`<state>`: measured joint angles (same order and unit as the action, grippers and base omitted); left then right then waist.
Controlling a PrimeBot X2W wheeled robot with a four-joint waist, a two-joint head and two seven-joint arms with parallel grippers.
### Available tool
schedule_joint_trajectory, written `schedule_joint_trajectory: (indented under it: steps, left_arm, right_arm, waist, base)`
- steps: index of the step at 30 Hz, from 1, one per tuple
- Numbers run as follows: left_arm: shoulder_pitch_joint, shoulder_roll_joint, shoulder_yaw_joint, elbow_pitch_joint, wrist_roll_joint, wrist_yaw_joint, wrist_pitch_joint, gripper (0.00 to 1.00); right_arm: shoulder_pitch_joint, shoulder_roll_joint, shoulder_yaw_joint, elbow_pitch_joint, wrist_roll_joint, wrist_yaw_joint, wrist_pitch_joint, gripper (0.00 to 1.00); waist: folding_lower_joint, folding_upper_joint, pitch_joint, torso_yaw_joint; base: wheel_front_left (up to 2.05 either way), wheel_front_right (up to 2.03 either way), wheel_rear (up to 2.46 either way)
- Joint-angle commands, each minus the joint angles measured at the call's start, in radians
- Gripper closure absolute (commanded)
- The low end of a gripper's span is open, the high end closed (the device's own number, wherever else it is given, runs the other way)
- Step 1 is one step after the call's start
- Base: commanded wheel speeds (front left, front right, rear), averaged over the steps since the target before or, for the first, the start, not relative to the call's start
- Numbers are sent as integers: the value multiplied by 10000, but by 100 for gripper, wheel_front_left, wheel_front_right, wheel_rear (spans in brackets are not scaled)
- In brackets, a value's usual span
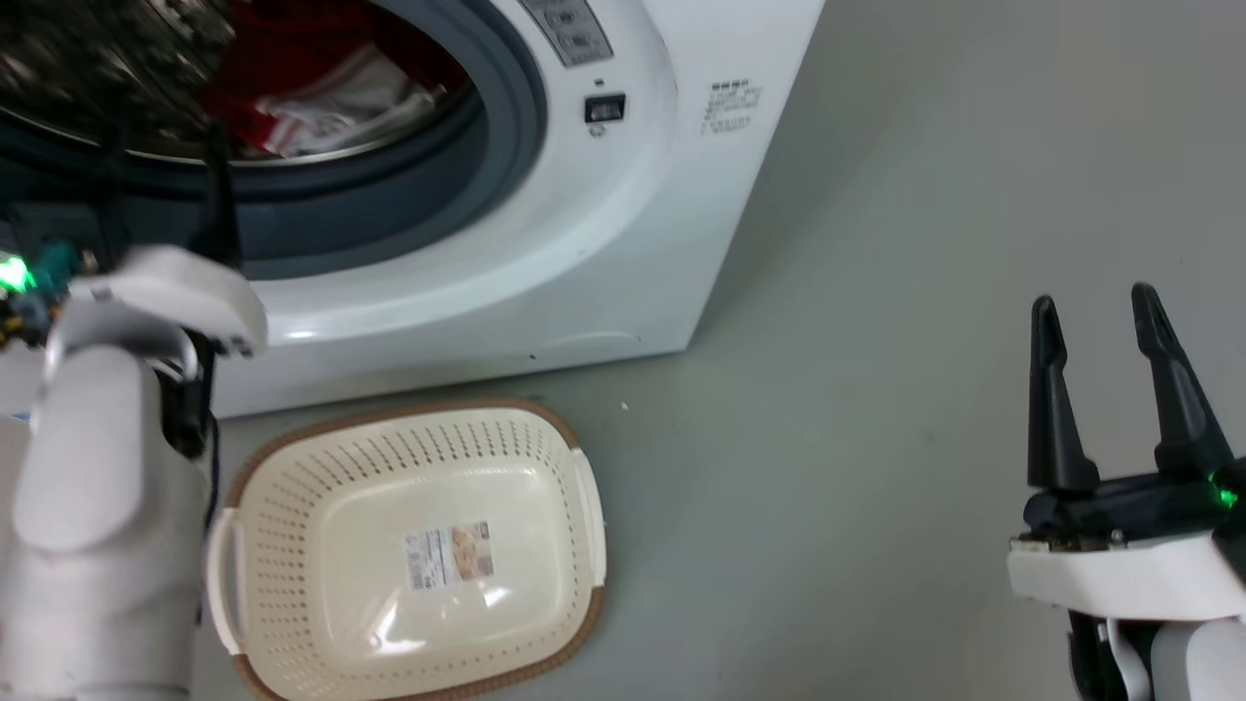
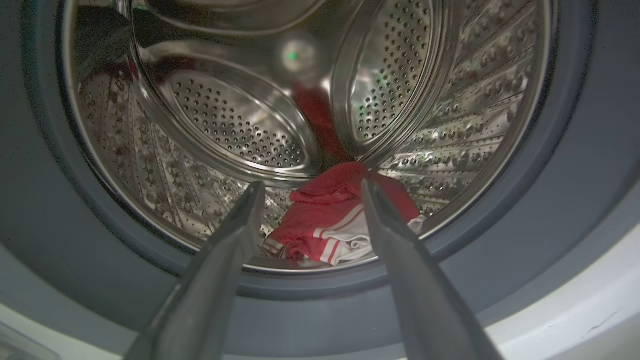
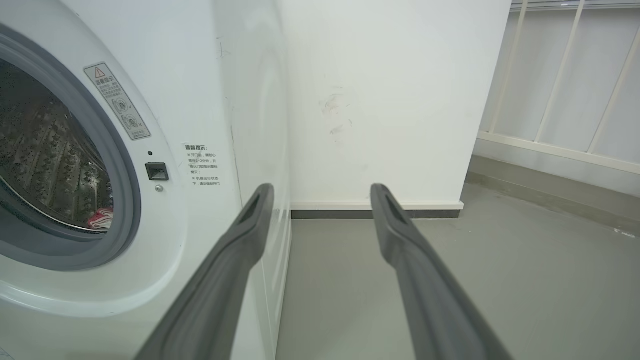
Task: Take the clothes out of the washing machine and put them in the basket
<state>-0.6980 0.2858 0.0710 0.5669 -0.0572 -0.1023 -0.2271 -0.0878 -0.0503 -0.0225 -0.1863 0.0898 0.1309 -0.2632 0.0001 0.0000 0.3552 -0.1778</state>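
Note:
Red clothes (image 1: 311,83) with white stripes lie at the bottom front of the steel drum of the white washing machine (image 1: 623,214). In the left wrist view the clothes (image 2: 330,220) sit just beyond my left gripper (image 2: 311,186), whose fingers are open and hold nothing, pointing into the porthole. In the head view my left gripper (image 1: 165,161) reaches up at the grey gasket. The cream basket (image 1: 292,487) with a brown rim stands on the floor in front of the machine, with only a paper label inside. My right gripper (image 1: 1095,302) hangs open over the floor at the right, also right gripper (image 3: 322,187).
Grey floor (image 1: 876,389) spreads to the right of the washing machine. A white wall (image 3: 380,100) stands behind the machine, with a pale railing (image 3: 565,80) at the far right. The washing machine (image 3: 200,150) and a bit of the clothes (image 3: 101,219) show at the left.

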Motion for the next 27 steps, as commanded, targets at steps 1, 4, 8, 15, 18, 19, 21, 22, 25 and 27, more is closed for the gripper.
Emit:
schedule_joint_trajectory:
  steps: [1, 4, 8, 15, 18, 19, 21, 22, 25, 27]
  left_arm:
    - [-520, 192, -91, 244, 35, -41, 264, 0]
    - [-1563, 633, -263, 645, 96, -116, 676, 0]
    - [-2415, 945, -525, 1085, 53, -187, 1503, 0]
    - [-4276, 1728, -1165, 1630, -317, -265, 3779, 0]
    - [-5003, 1991, -1600, 1684, -637, -270, 4707, 0]
    - [-5209, 2088, -1731, 1713, -763, -265, 5035, 0]
    - [-5597, 2290, -1957, 1786, -1030, -267, 5757, 0]
    - [-5795, 2389, -2053, 1813, -1172, -268, 6101, 0]
    - [-6729, 2808, -2433, 1781, -1745, -269, 8056, 0]
    - [-7038, 3071, -2605, 1703, -1921, -268, 8871, 0]
  right_arm:
    - [-264, 0, -2, -81, 125, -3, -25, 0]
    - [-551, 1, -38, -182, 306, -3, -25, 0]
    - [-785, 1, -27, -254, 448, -3, -25, 0]
    - [-1321, 0, 72, -515, 816, -3, -25, 0]
    - [-1519, 1, 49, -659, 956, -3, -25, 0]
    - [-1575, 1, 56, -704, 1000, -3, -25, 0]
    - [-1695, 1, 77, -837, 1104, -3, -25, 0]
    - [-1727, 1, 75, -889, 1154, -3, -25, 0]
    - [-1869, 1, 136, -1146, 1389, -3, -25, 0]
    - [-1880, 0, 192, -1210, 1477, -3, -25, 0]
  waist:
    - [-1, 0, 790, -401]
    - [-1, 0, 1318, -548]
    - [-1, 0, 1742, -656]
    - [-1, 0, 2702, -1010]
    - [-1, 0, 3066, -1144]
    - [-1, 0, 3177, -1197]
    - [-1, 0, 3375, -1309]
    - [-1, 0, 3464, -1366]
    - [-1, 0, 3835, -1640]
    - [-1, 0, 3970, -1780]
  base:
    - [0, 0, 0]
    - [0, 0, 0]
    - [0, 0, 0]
    - [0, 0, 0]
    - [0, 0, 0]
    - [0, 0, 0]
    - [0, 0, 0]
    - [0, 0, 0]
    - [0, 0, 0]
    - [0, 0, 0]
